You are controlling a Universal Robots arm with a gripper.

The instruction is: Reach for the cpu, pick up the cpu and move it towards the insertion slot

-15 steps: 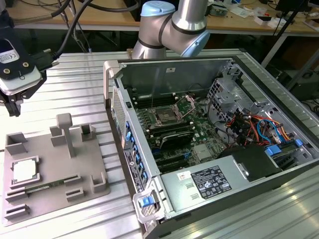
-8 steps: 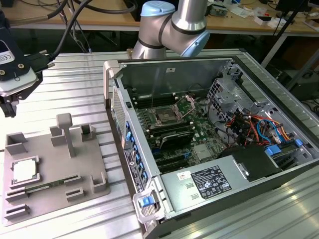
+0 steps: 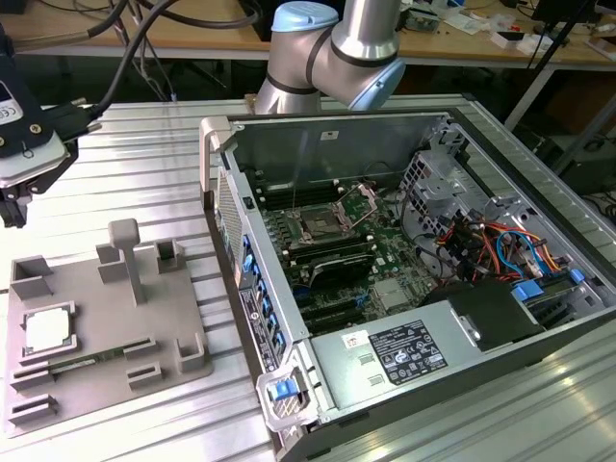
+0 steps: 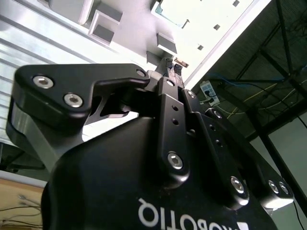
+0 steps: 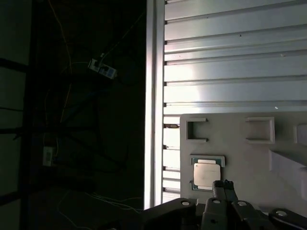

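In the exterior view, the one gripper hangs at the exterior view's left edge, above the ribbed metal table and well apart from the one cpu. The cpu lies flat, pale face up, in a square nest on a grey fixture plate. Nothing is held. To the exterior view's right stands one open computer case. On its board sits the one insertion slot, a dark square in a shiny frame, well apart from the cpu. The single arm rises behind the case. In the second wrist view the gripper shows two fingers, and their fingertips are drawn together with at most a sliver between them. They clench on nothing, with the fixture plate beyond them. In the first wrist view the gripper has the same two fingers side by side, seemingly clenched, though the angle makes a thin gap hard to rule out. Their tips appear just beside a corner of the cpu. Whether they are close above it I cannot tell from here. The cpu sits in its nest on the fixture plate, near the edge of the table.
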